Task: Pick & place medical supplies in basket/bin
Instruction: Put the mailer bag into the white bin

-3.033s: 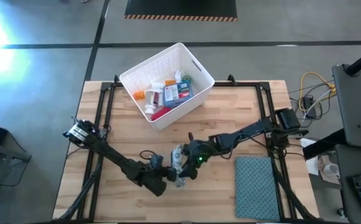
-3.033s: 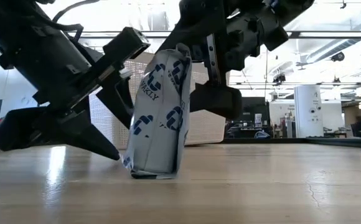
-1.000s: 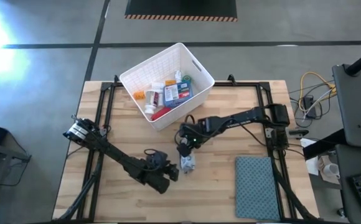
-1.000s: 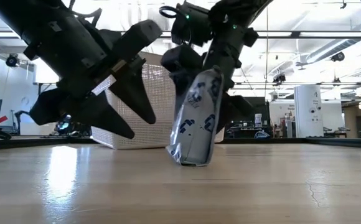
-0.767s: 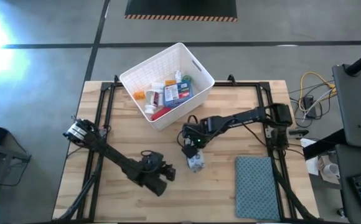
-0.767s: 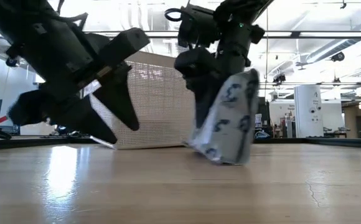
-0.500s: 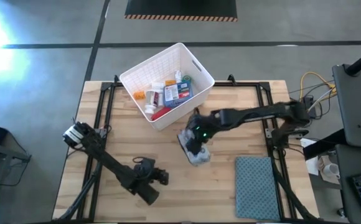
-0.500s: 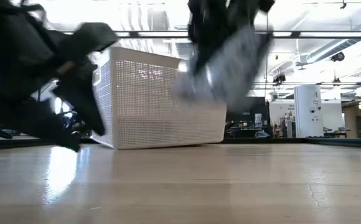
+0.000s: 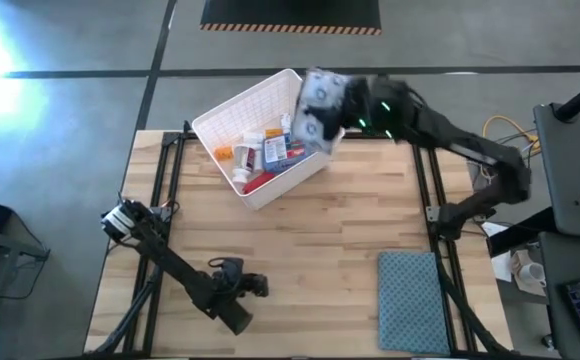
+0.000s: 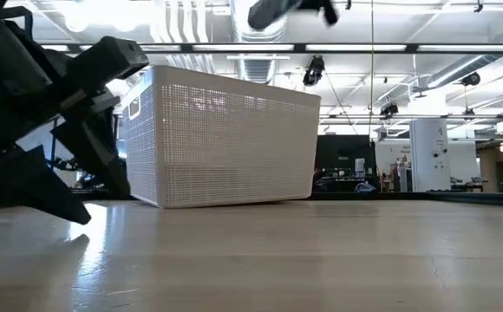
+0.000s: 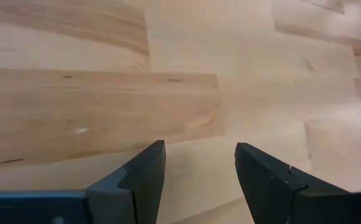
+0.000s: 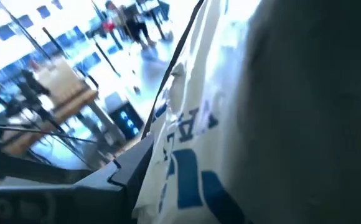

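From above, the white perforated bin (image 9: 267,134) sat at the far edge of the wooden desk (image 9: 300,240), turned at an angle. Inside lay a white pill bottle (image 9: 241,174), an orange vial (image 9: 224,152), a red tube (image 9: 259,181) and a red-blue box (image 9: 279,149). The right gripper (image 9: 342,108) hung over the bin's far right corner, its jaws clamped on the white patterned pack (image 9: 320,108), which was held above the rim. The left gripper (image 9: 254,285) waited low over the near left part of the desk. A teal-grey cloth mat (image 9: 414,302) lay at the near right corner.

At desk height, the bin (image 10: 221,139) stood on the pale wood, with the left arm (image 10: 35,113) dark beside it and a bright hall with ceiling lights behind.

The left wrist camera showed the fingers (image 11: 144,176) apart over bare wooden planks (image 11: 187,81).

The right wrist camera was filled by the pack (image 12: 193,137), white with blue printing, close against the gripper, with a blurred room beyond.
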